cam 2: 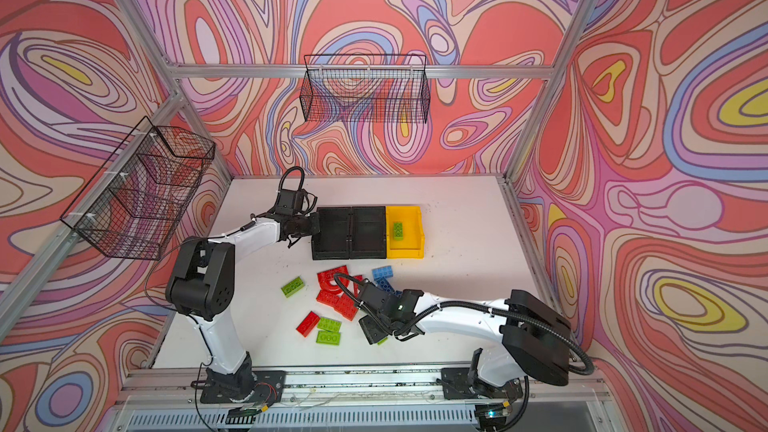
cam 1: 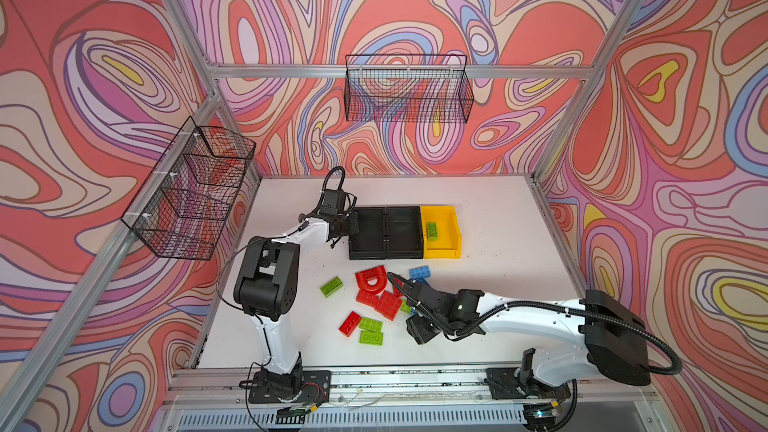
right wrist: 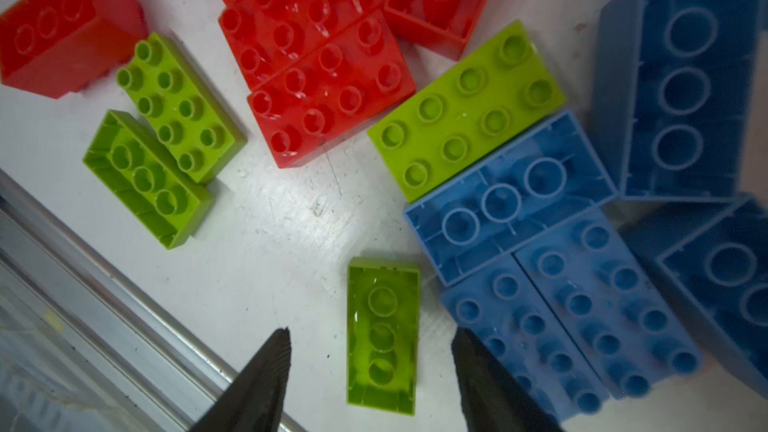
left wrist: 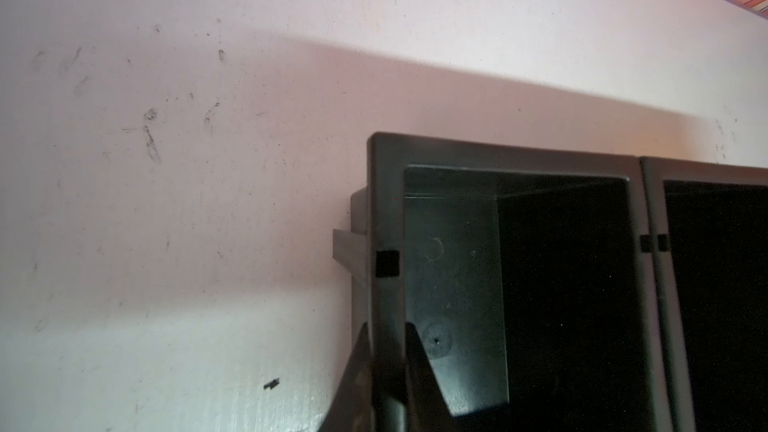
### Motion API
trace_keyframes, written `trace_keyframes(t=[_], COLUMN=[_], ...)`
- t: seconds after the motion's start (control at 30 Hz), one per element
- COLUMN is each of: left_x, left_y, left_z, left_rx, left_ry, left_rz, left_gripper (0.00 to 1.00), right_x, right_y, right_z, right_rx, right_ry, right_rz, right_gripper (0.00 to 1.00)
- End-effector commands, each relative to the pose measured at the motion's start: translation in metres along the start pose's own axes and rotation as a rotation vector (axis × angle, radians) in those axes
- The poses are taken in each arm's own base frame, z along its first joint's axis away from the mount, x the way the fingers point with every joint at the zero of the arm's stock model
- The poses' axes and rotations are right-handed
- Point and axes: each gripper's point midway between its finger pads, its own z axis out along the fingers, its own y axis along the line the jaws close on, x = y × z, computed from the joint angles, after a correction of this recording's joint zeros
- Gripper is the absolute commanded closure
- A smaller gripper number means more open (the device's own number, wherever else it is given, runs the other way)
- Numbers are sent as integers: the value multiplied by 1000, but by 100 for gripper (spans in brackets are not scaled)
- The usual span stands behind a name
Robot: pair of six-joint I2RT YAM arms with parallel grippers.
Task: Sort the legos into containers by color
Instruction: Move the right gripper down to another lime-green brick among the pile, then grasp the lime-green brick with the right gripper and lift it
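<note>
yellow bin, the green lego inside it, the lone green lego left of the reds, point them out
yellow bin (cam 1: 449,226), in a top view, bare floor
green lego inside it (cam 1: 432,231), in a top view, top face
lone green lego (cam 1: 331,285), in a top view, top face

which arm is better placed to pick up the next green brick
right: the right jaws stand open with the upside-down green brick framed between them, while the left jaws are shut on the wall of the end black bin, away from the loose bricks

Containers in row on table, behind loose legos; one lego in rightmost container.
</note>
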Motion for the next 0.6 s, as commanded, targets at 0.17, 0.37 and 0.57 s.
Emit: trace_keyframes(t=[0.17,0.37,0.57], left_x=[5,4,3], left_y=[1,1,1], left_z=[0,0,-2], left_rx=[-17,-16,-20], left_ry=[31,31,27], left_rz=[12,12,17], left_gripper=[92,92,92], right_x=[16,25,31], right_y=[-5,-10,-17], right_z=[18,31,32], right_rx=[39,59,94], right_ry=[39,60,69], right_rz=[14,15,11], right_gripper=[37,43,56])
